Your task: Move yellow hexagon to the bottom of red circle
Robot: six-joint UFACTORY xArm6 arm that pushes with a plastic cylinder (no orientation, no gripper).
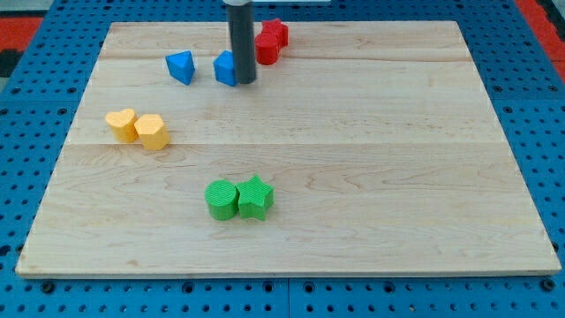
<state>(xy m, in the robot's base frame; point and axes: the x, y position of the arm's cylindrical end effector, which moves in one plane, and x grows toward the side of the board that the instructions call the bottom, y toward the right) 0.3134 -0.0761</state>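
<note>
A: Where is my tip (244,82) right now?

B: Near the view's top, a little left of centre. The dark rod comes straight down and its lower end sits on the wooden worktop (371,168), pressed against the right side of a blue block (225,68) whose shape I can't make out, since the rod covers part of it.

A: And the jaws — open or closed?

B: There are none to report. The arm ends in that plain rod, so no jaws show in this view at all.

A: Where is the yellow hexagon (152,132)?

B: On the view's left, roughly mid-height. It touches a yellow heart-like block (121,124) on its left side, and the pair stands well apart from my tip.

A: The red circle (266,49)?

B: Just to the right of the rod, near the top edge. It looks like a round red block, partly hidden by the rod, and it touches a red star (277,34) behind it toward the upper right.

A: Anything else on the board?

B: A blue triangular block (180,66) sits left of the other blue one, with a small gap between them. Lower down, near the middle, a green cylinder (222,200) and a green star (255,197) stand side by side, touching — the cylinder on the left.
</note>
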